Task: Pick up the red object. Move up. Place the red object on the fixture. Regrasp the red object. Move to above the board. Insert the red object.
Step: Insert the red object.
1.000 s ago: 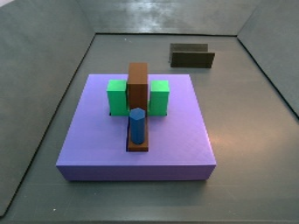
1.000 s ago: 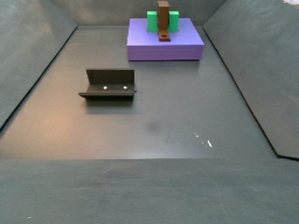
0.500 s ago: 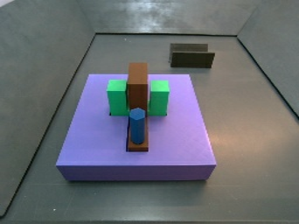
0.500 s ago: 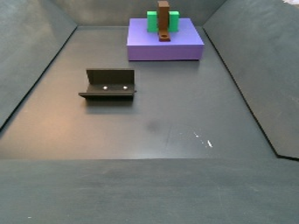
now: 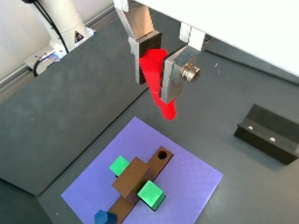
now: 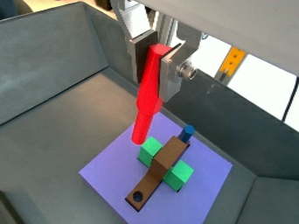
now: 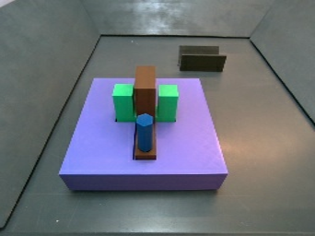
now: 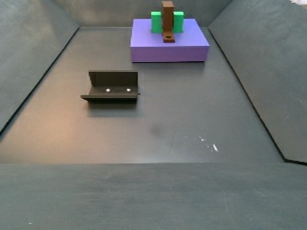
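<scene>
My gripper [image 5: 158,80] is shut on the red object [image 5: 163,98], a slim bright red peg that hangs tip-down from between the silver fingers. Both wrist views show it held high above the board [image 5: 193,185], a lavender slab. In a wrist view the gripper [image 6: 152,74] holds the peg [image 6: 143,114] over the board [image 6: 107,171]. The board also shows in both side views [image 7: 179,152] [image 8: 189,49]. The fixture [image 7: 202,59] [image 8: 111,87] [image 5: 268,133] stands empty on the floor. The gripper and peg are out of both side views.
On the board stand two green blocks [image 7: 122,101] [image 7: 168,101], a tall brown bar [image 7: 145,92] with a round hole at its low end [image 5: 160,156], and a blue peg [image 7: 144,131]. Grey walls ring the dark floor [image 8: 168,126].
</scene>
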